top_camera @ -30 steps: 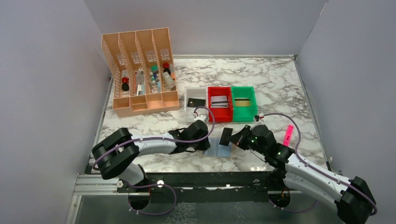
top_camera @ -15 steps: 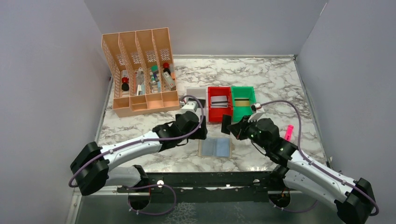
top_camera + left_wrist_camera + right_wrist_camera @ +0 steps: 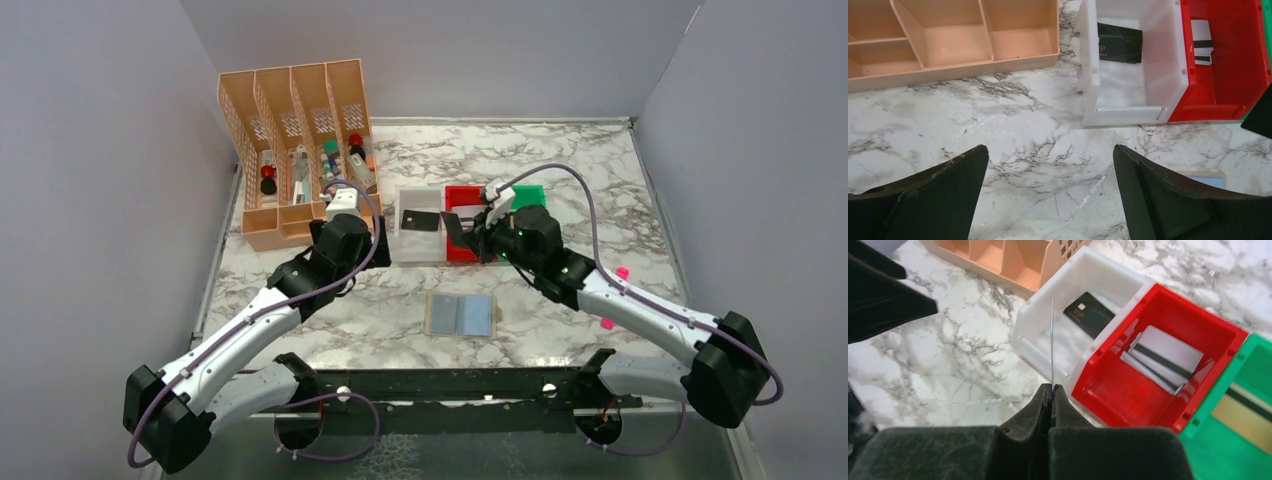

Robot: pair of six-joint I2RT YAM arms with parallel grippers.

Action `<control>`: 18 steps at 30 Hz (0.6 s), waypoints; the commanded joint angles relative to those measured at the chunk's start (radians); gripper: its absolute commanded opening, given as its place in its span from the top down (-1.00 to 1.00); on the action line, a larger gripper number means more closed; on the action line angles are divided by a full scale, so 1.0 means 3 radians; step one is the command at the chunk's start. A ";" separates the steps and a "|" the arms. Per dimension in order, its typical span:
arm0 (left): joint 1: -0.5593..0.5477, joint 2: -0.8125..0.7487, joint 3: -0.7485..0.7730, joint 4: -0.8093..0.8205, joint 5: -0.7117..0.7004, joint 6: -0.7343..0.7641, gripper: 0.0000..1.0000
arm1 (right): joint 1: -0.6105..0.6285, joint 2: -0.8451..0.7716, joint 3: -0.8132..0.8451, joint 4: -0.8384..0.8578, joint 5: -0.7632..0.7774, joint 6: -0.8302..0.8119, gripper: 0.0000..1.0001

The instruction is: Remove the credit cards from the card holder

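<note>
Marble tabletop (image 3: 600, 180) bare around card holder (image 3: 461, 314), 6 o'clock of red bin (image 3: 1115, 390). Red bin: silver-grey cards (image 3: 1163, 357); white bin (image 3: 1088, 75): black card (image 3: 1119, 43). Left gripper (image 3: 1050, 165) spread, right gripper (image 3: 1051, 390) pinching dark card (image 3: 1052, 340).

i note bare marble (image 3: 560, 190) all round the card holder (image 3: 461, 314); behind it, bins (image 3: 418, 250) and right arm (image 3: 610, 295) block passage.

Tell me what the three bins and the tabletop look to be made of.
White bin: glossy moulded plastic, seemingly translucent, with veining showing through its floor. Red bin and green bin: opaque plastic, shiny, with moulded rims. Tabletop: white with grey veins, smooth; marble or a printed laminate, cannot tell which.
</note>
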 commanded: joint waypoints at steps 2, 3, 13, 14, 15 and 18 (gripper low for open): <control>0.0019 -0.0191 -0.0084 -0.0140 -0.0255 0.0252 -0.98 | 0.0082 0.0485 0.0429 0.0087 -0.0014 -0.0852 0.98; 0.0018 -0.0209 -0.0091 -0.0137 -0.0254 0.0255 -0.98 | 0.0107 0.0580 0.0498 0.0073 -0.0034 -0.0982 0.98; 0.0020 -0.0296 -0.0039 -0.0279 -0.0501 0.0305 -0.98 | 0.0402 0.1522 0.1252 -0.0176 0.0300 -0.2127 0.98; 0.0020 -0.0315 -0.0038 -0.0288 -0.0534 0.0304 -0.98 | 0.0421 0.1628 0.1354 -0.0253 0.0413 -0.2200 0.98; 0.0020 -0.0340 -0.0038 -0.0300 -0.0561 0.0290 -0.98 | 0.0438 0.1734 0.1484 -0.0277 0.0585 -0.2235 0.98; 0.0020 -0.0432 -0.0063 -0.0312 -0.0583 0.0250 -0.98 | 0.0458 0.2011 0.1709 -0.0402 0.0900 -0.2386 0.98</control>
